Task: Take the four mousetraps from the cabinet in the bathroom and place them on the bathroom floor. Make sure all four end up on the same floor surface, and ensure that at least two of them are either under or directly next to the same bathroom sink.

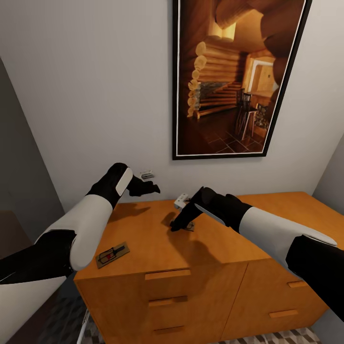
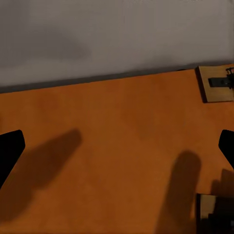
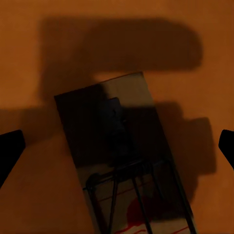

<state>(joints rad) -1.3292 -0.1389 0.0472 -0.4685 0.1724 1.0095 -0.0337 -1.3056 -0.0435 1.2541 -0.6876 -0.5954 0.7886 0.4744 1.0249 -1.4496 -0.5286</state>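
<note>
The right gripper (image 3: pixel 117 146), fingers spread wide, hangs over a tan wooden mousetrap (image 3: pixel 124 156) mid-top on the orange-brown wooden cabinet (image 1: pixel 224 241) — the pick-up step, seemingly — needing a straight descent and squeeze; left gripper (image 2: pixel 117 146) wide, idle.

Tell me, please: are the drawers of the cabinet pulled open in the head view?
No, the drawers of the cabinet sit flush and closed; a mousetrap lies on its top.

No legible txt, labels, nos. or brand names anywhere; the mousetrap (image 3: pixel 127 161) in the right wrist view bears just a red mark, not readable as letters.
</note>
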